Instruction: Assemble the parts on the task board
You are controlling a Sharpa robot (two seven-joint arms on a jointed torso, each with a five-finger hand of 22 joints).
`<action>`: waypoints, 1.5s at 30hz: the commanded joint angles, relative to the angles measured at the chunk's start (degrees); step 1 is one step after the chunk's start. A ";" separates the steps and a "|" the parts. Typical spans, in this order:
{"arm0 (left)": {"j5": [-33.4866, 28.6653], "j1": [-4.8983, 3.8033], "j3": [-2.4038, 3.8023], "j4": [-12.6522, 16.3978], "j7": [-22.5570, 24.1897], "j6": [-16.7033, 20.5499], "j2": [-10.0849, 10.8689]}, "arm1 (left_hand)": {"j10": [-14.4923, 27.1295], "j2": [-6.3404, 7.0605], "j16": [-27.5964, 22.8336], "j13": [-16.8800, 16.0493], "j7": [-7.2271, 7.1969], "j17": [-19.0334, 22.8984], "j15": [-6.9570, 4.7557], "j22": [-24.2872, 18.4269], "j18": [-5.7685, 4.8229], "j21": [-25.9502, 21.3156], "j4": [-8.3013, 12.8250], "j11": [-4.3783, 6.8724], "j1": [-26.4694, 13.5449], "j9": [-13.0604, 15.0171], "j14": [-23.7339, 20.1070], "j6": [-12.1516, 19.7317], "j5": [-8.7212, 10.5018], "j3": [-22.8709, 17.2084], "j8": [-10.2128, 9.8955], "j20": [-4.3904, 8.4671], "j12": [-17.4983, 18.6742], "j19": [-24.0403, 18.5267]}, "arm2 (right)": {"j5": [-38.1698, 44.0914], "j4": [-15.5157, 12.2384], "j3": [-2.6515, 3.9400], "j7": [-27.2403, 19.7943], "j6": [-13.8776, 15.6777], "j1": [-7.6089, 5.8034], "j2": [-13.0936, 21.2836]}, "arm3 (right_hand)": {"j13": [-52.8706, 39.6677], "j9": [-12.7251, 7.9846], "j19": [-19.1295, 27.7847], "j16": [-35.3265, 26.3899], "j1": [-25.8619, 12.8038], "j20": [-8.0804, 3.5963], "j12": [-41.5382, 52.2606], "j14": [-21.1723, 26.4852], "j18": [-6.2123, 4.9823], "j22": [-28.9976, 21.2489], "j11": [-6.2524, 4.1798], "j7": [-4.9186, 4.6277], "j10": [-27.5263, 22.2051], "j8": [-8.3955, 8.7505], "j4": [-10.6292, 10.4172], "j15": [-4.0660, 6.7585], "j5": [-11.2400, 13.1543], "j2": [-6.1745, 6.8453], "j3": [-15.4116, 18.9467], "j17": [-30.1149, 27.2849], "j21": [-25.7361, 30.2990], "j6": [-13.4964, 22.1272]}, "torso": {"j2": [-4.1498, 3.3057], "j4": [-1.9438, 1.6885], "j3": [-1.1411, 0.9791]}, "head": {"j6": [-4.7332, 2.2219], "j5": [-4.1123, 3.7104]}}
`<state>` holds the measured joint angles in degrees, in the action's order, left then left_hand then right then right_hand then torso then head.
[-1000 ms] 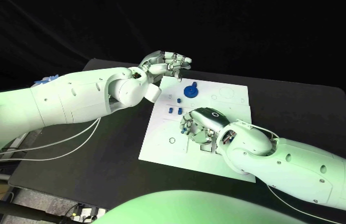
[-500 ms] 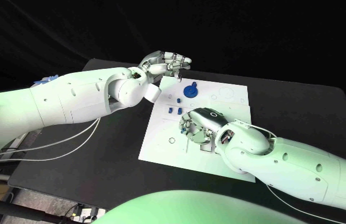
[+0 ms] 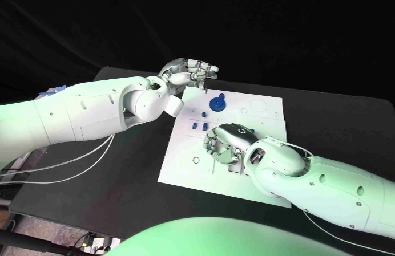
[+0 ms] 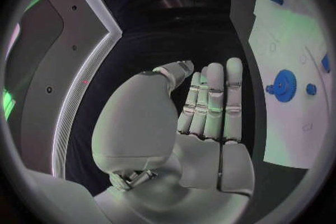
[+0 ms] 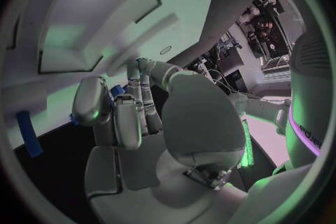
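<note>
— Did anything move?
— Hardly. The right hand (image 3: pixel 225 142) stays low over the middle of the white board (image 3: pixel 185 165), fingers curled around a small blue piece (image 5: pixel 117 91).
— And the other hand?
— The left hand (image 3: pixel 190 72) still hangs past the board's far corner, fingers straight and together, holding nothing.
— What else is there?
— A round blue gear (image 3: pixel 217 104) and little blue bars (image 3: pixel 196 126) sit on the board on the black table (image 3: pixel 123 170).
</note>
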<state>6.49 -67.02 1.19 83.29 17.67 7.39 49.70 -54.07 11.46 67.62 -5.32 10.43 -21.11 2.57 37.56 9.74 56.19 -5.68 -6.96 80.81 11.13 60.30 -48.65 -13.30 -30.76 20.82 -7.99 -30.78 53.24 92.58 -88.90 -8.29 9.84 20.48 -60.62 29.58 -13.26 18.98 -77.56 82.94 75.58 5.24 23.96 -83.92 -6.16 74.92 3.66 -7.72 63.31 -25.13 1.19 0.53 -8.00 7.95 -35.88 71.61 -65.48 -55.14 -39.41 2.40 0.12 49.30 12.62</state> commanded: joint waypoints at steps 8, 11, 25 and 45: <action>0.30 -0.05 0.03 0.08 -0.01 -0.86 0.01 | 0.34 -0.06 -0.21 0.06 0.38 0.07 0.13 -0.05 0.80 -0.19 0.27 0.01 -0.46 0.06 -0.36 -0.11 0.00 0.07 -0.20 -0.10 0.35 -0.09 | 0.40 -0.47 -0.35 0.62 -1.13 0.35 0.94 | 0.85 -1.27 1.33 -0.99 -2.83 0.97 -2.88 -1.59 0.34 -1.16 1.81 -2.22 -4.24 3.08 -0.99 -1.37 -0.83 1.61 1.07 -1.18 2.94 5.58 | 0.07 0.08 -0.07 | -0.19 -0.12; 0.30 -0.06 0.03 0.07 -0.05 -0.87 0.02 | 0.34 -0.06 -0.21 0.06 0.38 0.07 0.13 -0.05 0.80 -0.19 0.27 0.01 -0.46 0.06 -0.36 -0.11 0.00 0.07 -0.20 -0.10 0.35 -0.09 | 0.29 -0.80 -0.35 0.81 0.48 0.35 1.50 | 1.57 -2.14 2.45 -1.12 -3.68 1.83 -4.19 -1.21 0.05 -2.19 3.02 -3.19 -6.83 5.04 -1.26 -2.35 -0.12 2.95 1.72 -1.43 4.96 8.27 | 0.06 0.06 -0.08 | -0.38 -0.24; 0.30 -0.05 0.03 -0.04 -0.18 -0.85 0.27 | 0.41 -0.10 -0.24 0.06 0.38 0.07 0.16 -0.11 0.81 -0.30 0.32 0.00 -0.56 0.10 -0.39 -0.08 0.00 0.07 -0.22 -0.15 0.38 -0.09 | -0.62 -7.50 0.50 2.60 2.75 -3.15 10.14 | 2.08 -2.45 3.07 -1.23 -3.89 2.57 -3.95 -0.69 -0.38 -2.64 3.10 -2.66 -9.42 5.82 -1.43 -2.60 -0.18 4.15 3.37 -1.88 6.19 8.76 | 0.14 0.12 -0.01 | -1.65 -1.73; 0.30 -0.04 0.01 -0.04 -0.24 -0.87 0.47 | 0.41 -0.10 -0.24 0.06 0.38 0.07 0.16 -0.11 0.81 -0.30 0.32 0.00 -0.56 0.10 -0.39 -0.08 0.00 0.07 -0.22 -0.15 0.38 -0.09 | -3.09 -5.23 1.24 1.23 -7.40 -8.13 16.40 | 5.32 -3.04 6.47 -3.46 -2.67 3.12 -5.18 1.23 -1.77 -6.96 3.74 -2.44 -16.19 7.49 -2.68 -3.15 -2.26 4.24 10.19 -7.11 14.35 10.21 | -0.05 -0.02 -0.12 | -2.82 -3.54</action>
<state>6.64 -67.02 1.17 83.16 17.21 7.37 50.23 -54.07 11.46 67.63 -5.33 10.43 -21.11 2.57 37.50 9.74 56.19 -5.68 -6.96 80.81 11.16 60.30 -48.65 -13.30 -30.76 20.82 -7.99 -30.78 53.24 89.63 -94.26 -7.03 11.72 16.75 -68.77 46.14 -7.96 15.97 -71.38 79.77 72.52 8.32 18.51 -83.06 -7.13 67.97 7.56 -10.20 46.78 -17.82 -1.50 -2.73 -10.11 12.11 -25.92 64.49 -51.29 -44.85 -39.42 2.36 0.05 46.43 9.01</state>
